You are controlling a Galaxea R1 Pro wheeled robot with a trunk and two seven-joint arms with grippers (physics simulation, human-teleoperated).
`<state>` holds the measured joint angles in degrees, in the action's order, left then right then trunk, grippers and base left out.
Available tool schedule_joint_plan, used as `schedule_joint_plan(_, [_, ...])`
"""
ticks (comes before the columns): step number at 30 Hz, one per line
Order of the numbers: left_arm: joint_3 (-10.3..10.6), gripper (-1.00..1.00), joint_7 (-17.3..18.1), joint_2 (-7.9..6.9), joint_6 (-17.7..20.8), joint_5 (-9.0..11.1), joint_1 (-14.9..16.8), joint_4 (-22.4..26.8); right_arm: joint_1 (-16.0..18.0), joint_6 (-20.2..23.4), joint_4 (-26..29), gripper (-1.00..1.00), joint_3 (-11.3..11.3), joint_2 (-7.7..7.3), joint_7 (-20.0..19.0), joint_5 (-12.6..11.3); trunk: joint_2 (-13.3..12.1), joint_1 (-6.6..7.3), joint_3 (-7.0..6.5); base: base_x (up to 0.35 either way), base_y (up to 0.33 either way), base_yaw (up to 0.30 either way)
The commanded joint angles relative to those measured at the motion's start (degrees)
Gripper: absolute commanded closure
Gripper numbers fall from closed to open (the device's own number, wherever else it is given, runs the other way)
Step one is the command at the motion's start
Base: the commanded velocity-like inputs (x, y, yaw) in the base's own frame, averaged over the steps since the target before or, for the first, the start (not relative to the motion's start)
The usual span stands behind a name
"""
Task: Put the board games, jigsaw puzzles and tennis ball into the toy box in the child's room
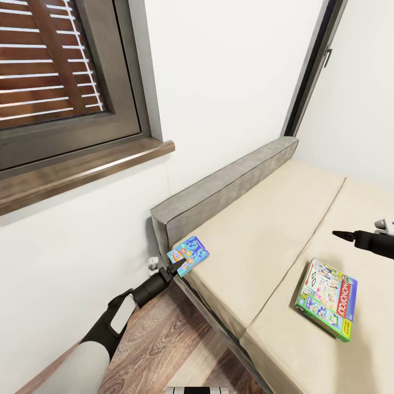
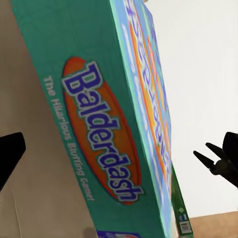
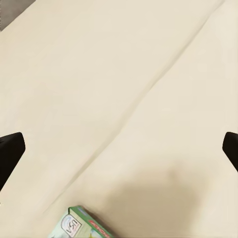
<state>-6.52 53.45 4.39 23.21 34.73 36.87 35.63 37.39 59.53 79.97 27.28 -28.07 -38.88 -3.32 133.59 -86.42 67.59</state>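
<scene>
Hidden or cut off: in the head view the right arm enters from the right picture edge, so only its dark forearm and the pointed tip of the right claw (image 1: pixel 340 235) show. The "MONOPOLY" board game (image 1: pixel 327 298) is cut in the right wrist view to one green-and-white corner (image 3: pixel 79 225) at the frame's bottom. In the left wrist view the blue board game (image 2: pixel 106 124) overruns the frame; its small print is hard to read apart from "Balderdash" in blue on an orange oval and a tagline beginning "The Hilarious".

Left claw (image 1: pixel 176 268): tips sit at the near lower edge of the blue board game (image 1: pixel 189 255). In the left wrist view the fingers (image 2: pixel 214 161) stand wide apart at either side of the frame with the box between them; neither finger is seen pressing on it, so open, nothing gripped.

Blue board game: teal side panel, blue cartoon lid, tilted up at the bed's (image 1: pixel 262 241) corner beside the grey headboard (image 1: pixel 224 189). Whether it rests on the mattress there I cannot tell.

Right claw: fingers (image 3: pixel 10 153) at opposite frame edges, wide open, empty, above bare beige mattress.

"MONOPOLY" board game: flat on the mattress near the bed's front edge, green-edged, pale lid with white lettering on a red band, below the right claw and apart from it.
</scene>
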Motion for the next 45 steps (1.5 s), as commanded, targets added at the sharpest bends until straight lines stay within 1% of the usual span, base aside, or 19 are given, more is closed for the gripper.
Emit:
schedule_joint_plan(1, [-0.3, -1.0, 0.51, 2.59, 0.67, 1.08, 0.58, 0.12, 0.05, 0.41, 0.01, -1.0, 0.06, 0.0, 0.05, -0.29, 0.02, 0.02, 0.03, 0.0, 0.0, 0.0])
schedule_joint_plan(11, [-0.27, -1.0, 0.55, 2.63, 0.69, 1.12, 0.23, 1.52, 0.02, 0.41, 0.57, -1.0, 0.11, 0.56, 0.1, -0.26, 0.02, 0.02, 0.03, 0.0, 0.0, 0.0])
schedule_joint_plan(37, [-0.26, -1.0, 0.56, 2.64, 0.7, 1.13, 0.1, 1.89, -0.21, 0.41, 1.01, -1.0, 0.13, 0.81, 0.12, -0.2, 0.02, 0.02, 0.03, 0.0, 0.0, 0.0])
schedule_joint_plan(38, [-0.27, 1.0, 0.55, 2.64, 0.7, 1.13, 0.09, 1.89, -0.23, 0.41, 1.02, -1.0, 0.11, 0.81, 0.12, -0.2, 0.02, 0.02, 0.03, 0.0, 0.0, 0.0])
schedule_joint_plan(45, [-0.26, 1.0, 0.59, 2.64, 0.7, 1.13, 0.06, 1.89, -0.28, 0.41, 1.06, -1.0, 0.12, 0.82, 0.12, -0.2, 0.02, 0.02, 0.03, 0.0, 0.0, 0.0])
